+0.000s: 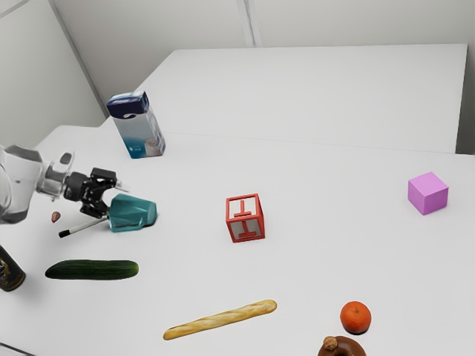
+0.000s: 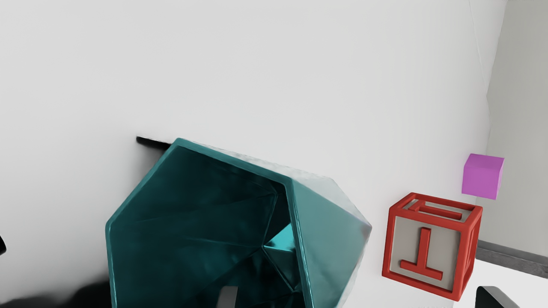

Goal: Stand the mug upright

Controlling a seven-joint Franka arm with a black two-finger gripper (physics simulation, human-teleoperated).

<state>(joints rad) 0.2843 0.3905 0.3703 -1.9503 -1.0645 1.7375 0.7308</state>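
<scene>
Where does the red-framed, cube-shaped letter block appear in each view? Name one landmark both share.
Exterior view: the red-framed letter block is near the middle, between the teal faceted mug and plain purple cube.
Wrist view: the block stands past the mug's closed end, toward the purple cube.
Shared landmark: the purple cube, beyond the block from the mug.

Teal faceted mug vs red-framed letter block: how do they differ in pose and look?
Pose: the teal faceted mug lies on its side, mouth facing away from the block; the red-framed letter block sits flat on a face.
Shape: mug is hollow and open at one end, block is a closed cube.
Surface: mug is teal with no lettering, block has raised red letters on pale panels.
Shared: both have flat facets.
</scene>
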